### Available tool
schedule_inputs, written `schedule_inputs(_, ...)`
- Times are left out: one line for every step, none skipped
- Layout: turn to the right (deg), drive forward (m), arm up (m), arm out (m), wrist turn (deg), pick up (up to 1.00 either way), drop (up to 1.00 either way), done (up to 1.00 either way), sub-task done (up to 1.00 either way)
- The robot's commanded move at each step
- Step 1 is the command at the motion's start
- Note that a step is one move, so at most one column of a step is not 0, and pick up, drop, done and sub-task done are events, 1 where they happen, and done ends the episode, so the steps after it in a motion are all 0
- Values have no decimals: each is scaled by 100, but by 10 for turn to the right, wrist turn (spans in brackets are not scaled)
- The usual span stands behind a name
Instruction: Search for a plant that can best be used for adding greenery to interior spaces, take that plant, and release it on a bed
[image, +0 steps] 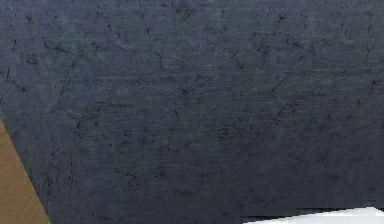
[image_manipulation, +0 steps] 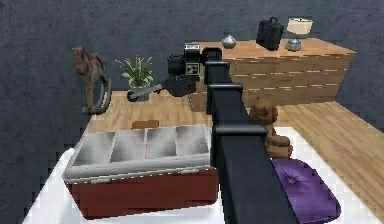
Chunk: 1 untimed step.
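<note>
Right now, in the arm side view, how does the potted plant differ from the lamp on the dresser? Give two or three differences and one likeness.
The potted plant stands low on the wooden floor by the dark wall. The lamp stands higher, on top of the dresser. The potted plant spreads thin green leaves, while the lamp carries a smooth pale shade. Both stand upright.
</note>
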Motion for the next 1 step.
schedule_inputs(0, 0, 0, 0, 300, 0, 0, 0, 0)
